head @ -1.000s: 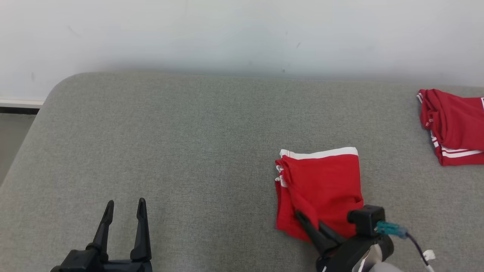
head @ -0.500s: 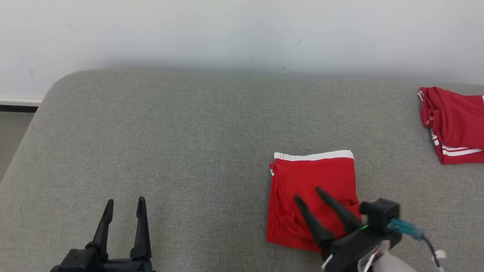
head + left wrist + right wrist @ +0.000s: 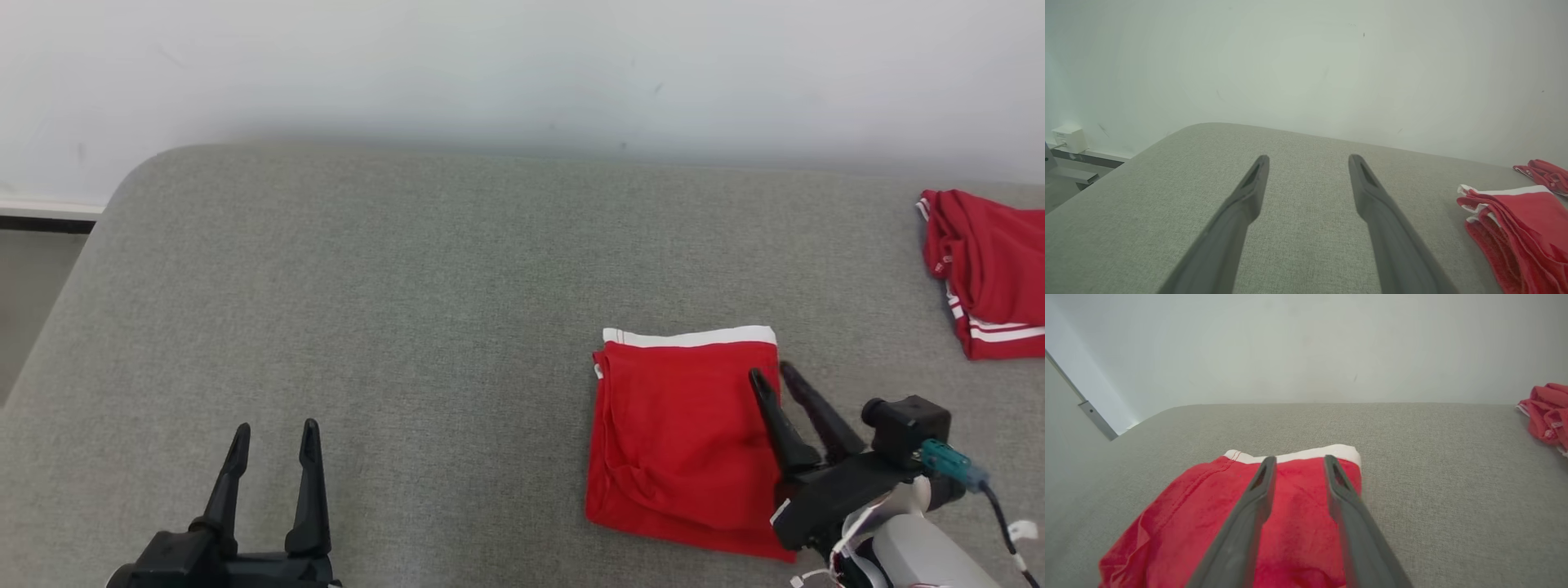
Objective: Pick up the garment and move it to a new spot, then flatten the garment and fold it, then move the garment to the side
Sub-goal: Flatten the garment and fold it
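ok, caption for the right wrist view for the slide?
Right gripper, jaws parted, hovers over the folded red garment on the grey cushion.

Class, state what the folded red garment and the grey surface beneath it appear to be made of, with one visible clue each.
Folded red garment: probably soft knit cloth, matte; it creases, with stitched hem. Grey surface: seemingly woven upholstery fabric, matte; fine flecked weave shows.

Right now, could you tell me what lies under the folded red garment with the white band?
The folded red garment rests on the grey fabric surface, visible around it. The cloth covers the patch directly beneath, so anything there cannot be seen.
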Robot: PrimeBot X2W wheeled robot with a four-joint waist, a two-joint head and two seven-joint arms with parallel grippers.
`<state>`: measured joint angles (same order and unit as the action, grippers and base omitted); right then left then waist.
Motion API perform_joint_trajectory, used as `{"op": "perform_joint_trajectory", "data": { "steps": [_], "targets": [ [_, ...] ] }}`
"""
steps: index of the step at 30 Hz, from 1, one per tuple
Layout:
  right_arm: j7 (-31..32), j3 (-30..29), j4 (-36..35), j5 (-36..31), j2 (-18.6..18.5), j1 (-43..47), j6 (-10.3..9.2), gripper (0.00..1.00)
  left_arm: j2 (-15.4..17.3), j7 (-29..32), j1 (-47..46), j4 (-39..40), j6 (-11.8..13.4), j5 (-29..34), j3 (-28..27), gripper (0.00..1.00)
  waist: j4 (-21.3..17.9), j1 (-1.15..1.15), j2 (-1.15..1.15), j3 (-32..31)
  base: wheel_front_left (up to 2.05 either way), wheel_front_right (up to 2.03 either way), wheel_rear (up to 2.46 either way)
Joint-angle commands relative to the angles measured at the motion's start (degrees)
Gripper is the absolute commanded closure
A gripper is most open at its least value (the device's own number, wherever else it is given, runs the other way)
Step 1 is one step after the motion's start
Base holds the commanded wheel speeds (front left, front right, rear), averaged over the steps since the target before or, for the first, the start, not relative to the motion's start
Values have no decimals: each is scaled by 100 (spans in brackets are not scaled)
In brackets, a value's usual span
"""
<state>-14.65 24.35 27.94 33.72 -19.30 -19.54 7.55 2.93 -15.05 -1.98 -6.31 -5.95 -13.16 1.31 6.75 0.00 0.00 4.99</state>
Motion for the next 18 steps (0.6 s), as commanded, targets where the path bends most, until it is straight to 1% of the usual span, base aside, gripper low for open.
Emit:
{"op": "perform_joint_trajectory", "data": {
  "steps": [1, 5, 8, 12, 16, 18],
  "targets": [
    [-21, 32, 75, -139, 22, -69, -17, 100, -7, -16, -71, -12, 6, 38, 11, 0, 54, 0, 0, 34, 0, 0, 0],
    [-48, 206, 549, -552, 189, -181, -17, 100, -6, -16, -112, -44, -21, 42, 44, 0, 175, 0, 0, 53, 0, 0, 0],
    [-52, 245, 700, -787, 383, -174, -17, 100, -6, -16, -143, -58, -36, 39, 85, 0, 270, 0, 0, 69, 0, 0, 0],
    [-54, 286, 685, -1040, 595, -36, -17, 100, -6, -16, -172, -70, -47, 23, 113, 0, 364, 0, 0, 99, 0, 0, 0],
    [-54, 174, 567, -1181, 910, 122, -17, 100, -6, -16, -181, -77, -52, -1, 135, 0, 424, 0, 0, 132, 0, 0, 0],
    [-55, 252, 523, -1247, 1053, 228, -17, 100, -6, -16, -179, -85, -53, -6, 146, 0, 449, 0, 0, 137, 0, 0, 0]
  ]
}}
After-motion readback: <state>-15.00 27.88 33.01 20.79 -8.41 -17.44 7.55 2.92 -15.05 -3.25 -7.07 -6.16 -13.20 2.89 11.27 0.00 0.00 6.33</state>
